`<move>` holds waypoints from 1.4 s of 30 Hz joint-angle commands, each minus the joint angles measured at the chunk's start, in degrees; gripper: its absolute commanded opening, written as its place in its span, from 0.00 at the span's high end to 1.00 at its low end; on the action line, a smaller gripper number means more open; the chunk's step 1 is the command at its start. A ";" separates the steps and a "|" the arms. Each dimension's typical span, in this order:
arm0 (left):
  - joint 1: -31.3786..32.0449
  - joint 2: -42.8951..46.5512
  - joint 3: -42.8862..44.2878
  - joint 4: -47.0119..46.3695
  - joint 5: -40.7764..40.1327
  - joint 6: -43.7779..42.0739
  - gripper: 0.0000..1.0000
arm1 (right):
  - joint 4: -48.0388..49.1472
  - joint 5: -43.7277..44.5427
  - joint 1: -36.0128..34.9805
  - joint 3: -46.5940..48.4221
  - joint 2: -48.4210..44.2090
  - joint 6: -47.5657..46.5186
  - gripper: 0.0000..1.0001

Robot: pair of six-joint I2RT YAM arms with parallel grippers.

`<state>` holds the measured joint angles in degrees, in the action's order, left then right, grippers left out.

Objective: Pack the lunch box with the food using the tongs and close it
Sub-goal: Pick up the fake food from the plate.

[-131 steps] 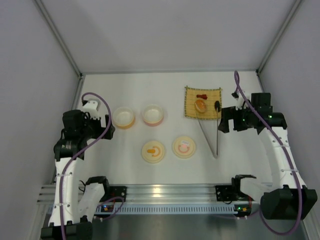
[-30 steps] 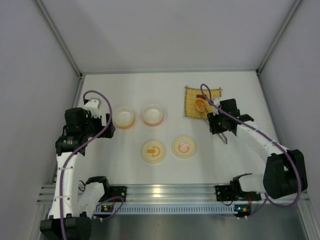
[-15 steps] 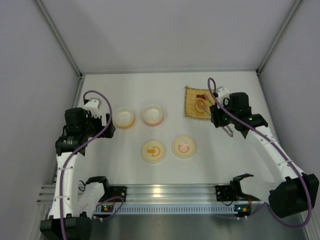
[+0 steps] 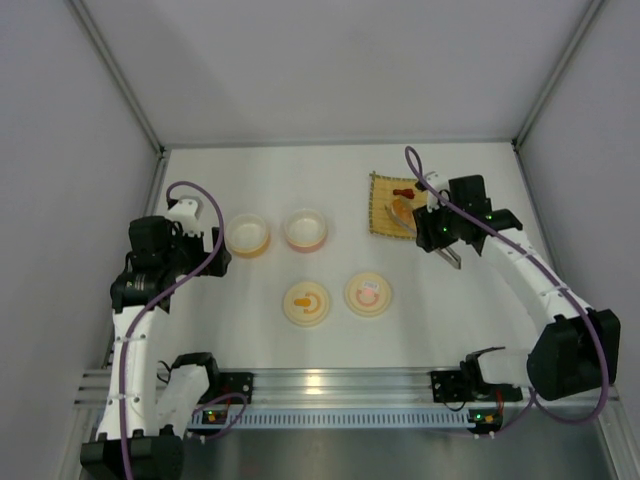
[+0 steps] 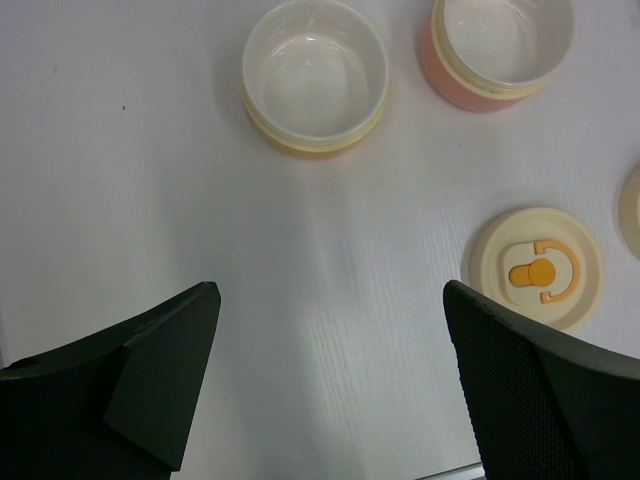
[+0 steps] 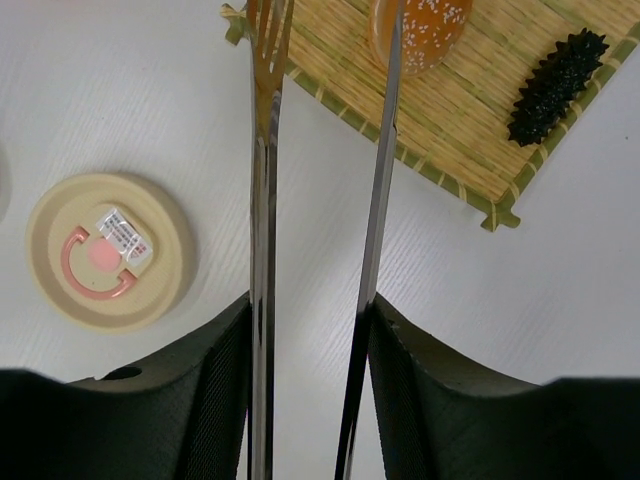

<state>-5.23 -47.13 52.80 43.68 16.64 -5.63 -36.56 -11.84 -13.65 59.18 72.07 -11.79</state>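
Tongs (image 6: 263, 250) now over mat (image 6: 470, 130) & bun (image 6: 432, 30)

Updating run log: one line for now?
right pincer: shut on tongs | tongs: at bun on mat | left pincer: open | bowls: empty

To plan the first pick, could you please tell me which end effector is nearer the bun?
Right. The right end effector, gripping the tongs, is just short of the bun; the left end effector hovers far off by the yellow bowl.
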 commanded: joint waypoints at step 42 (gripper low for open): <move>-0.13 0.29 -0.15 -2.20 0.85 0.36 0.01 | 2.46 -3.54 6.97 10.08 15.64 3.35 0.51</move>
<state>-5.23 -47.03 52.80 43.68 17.06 -5.63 -36.32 -14.52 -7.31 67.24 89.01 -8.75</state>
